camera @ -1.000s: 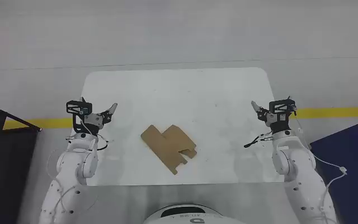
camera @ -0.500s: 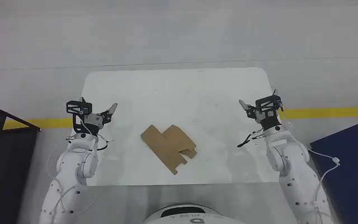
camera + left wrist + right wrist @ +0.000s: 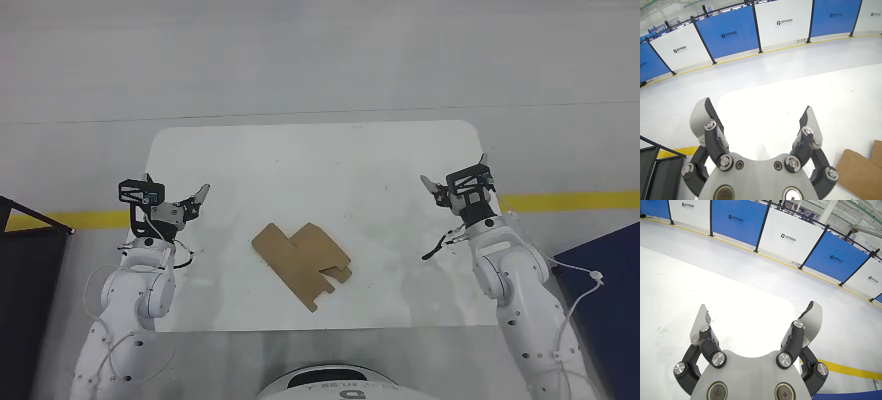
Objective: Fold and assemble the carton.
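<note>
A flat, unfolded brown carton (image 3: pixel 303 261) lies on the white table (image 3: pixel 320 160), near its front middle. A corner of the carton (image 3: pixel 857 170) also shows in the left wrist view. My left gripper (image 3: pixel 178 203) hangs open over the table's left edge, well left of the carton, with nothing between its fingers (image 3: pixel 713 115). My right gripper (image 3: pixel 456 184) stands open over the table's right side, far right of the carton and holding nothing. In its own wrist view the right gripper (image 3: pixel 759 311) sits above bare table near a rounded corner.
The table's far half is bare white surface. A yellow floor line (image 3: pixel 560 201) runs past both sides of the table. Blue and white fence panels (image 3: pixel 745 32) stand in the room beyond. A dark frame (image 3: pixel 25 225) sits at the left edge.
My right arm has swung inward to the left, bringing its gripper from past the table's right edge to over the table. The left arm and the carton have stayed still.
</note>
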You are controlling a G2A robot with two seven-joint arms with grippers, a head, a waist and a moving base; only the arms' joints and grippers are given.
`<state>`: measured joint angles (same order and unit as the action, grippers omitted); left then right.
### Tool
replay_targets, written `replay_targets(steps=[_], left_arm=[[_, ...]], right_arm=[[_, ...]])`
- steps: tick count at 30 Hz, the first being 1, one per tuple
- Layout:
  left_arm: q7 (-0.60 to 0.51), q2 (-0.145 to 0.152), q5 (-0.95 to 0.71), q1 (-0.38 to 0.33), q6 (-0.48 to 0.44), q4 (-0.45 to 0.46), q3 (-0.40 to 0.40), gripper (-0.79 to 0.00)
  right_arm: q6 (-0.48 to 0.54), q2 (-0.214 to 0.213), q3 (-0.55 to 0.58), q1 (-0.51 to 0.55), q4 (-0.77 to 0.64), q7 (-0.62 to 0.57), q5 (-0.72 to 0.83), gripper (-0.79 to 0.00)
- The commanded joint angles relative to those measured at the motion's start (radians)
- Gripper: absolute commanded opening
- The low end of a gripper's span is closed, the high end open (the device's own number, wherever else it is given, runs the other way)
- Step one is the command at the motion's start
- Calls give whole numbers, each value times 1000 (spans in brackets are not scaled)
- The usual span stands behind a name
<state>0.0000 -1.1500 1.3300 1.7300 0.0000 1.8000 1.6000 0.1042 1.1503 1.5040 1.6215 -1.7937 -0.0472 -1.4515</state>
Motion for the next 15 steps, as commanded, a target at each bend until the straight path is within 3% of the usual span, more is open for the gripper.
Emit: replay_targets(steps=[1, 7, 15], left_arm=[[0, 0, 0, 0, 0, 0, 0, 0], [0, 0, 0, 0, 0, 0, 0, 0], [0, 0, 0, 0, 0, 0, 0, 0]], right_arm=[[45, 0, -19, 3, -4, -3, 14, 0], [258, -12, -92, 77, -103, -4, -132, 0], [372, -15, -142, 153, -207, -105, -42, 0]])
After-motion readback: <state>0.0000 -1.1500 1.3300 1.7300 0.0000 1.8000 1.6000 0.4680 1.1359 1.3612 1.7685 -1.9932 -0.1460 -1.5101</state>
